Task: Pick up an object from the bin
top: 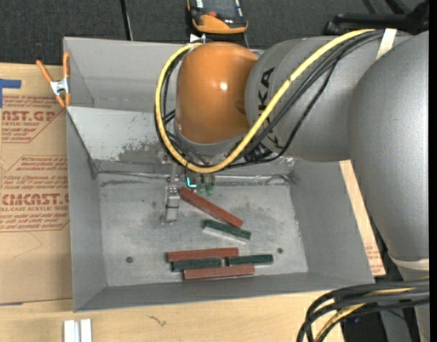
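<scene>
Grey metal surrounds the whole work area: the bin (pixel 126 219) with its scuffed floor. Nearest to me, close to the front wall, lies a group of four bars (pixel 203 255), red-brown and dark green. They are packed side by side and end to end, all running roughly along that wall. A little further in, just right of the middle of the floor, a single dark green bar (pixel 226 229) lies on its own, slightly slanted. Just behind it is the slanted red-brown bar (pixel 213 209), long and thin, rising from lower right to upper left. It is near the green one, and I cannot say whether the two touch. Its upper left end reaches right up to the gripper (pixel 181 195), which is down low over the middle of the floor, toward the back wall. From here I cannot tell whether the gripper is released or clenched, nor whether it has that bar. Above the gripper sits the rounded orange cover (pixel 208 98) of the wrist, with a yellow cable (pixel 159 102) looped around it. The big grey arm (pixel 389 120) comes in from the right.
</scene>
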Tool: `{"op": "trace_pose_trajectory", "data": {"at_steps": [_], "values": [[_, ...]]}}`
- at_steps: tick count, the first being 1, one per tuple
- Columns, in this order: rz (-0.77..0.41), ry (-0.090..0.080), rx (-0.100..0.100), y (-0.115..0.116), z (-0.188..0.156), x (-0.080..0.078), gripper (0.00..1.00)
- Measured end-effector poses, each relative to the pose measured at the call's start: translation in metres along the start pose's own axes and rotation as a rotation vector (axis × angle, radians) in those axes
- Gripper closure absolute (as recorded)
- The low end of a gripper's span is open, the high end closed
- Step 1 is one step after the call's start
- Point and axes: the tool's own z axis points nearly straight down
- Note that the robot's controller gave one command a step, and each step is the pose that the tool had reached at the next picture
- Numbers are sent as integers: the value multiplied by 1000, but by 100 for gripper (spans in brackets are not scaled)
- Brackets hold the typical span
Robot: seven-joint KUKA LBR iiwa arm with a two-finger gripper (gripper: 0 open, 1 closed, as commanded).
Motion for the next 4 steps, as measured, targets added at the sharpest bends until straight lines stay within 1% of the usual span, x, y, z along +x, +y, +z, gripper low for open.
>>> {"op": "trace_pose_trajectory", "data": {"at_steps": [1, 2, 3, 4], "values": [[2, -8, -1, -1, -5, -2, 0], [96, -11, -2, -33, 53, -13, 0], [232, -6, 0, -102, 71, -20, 0], [39, -7, 1, -95, 53, -15, 0]]}}
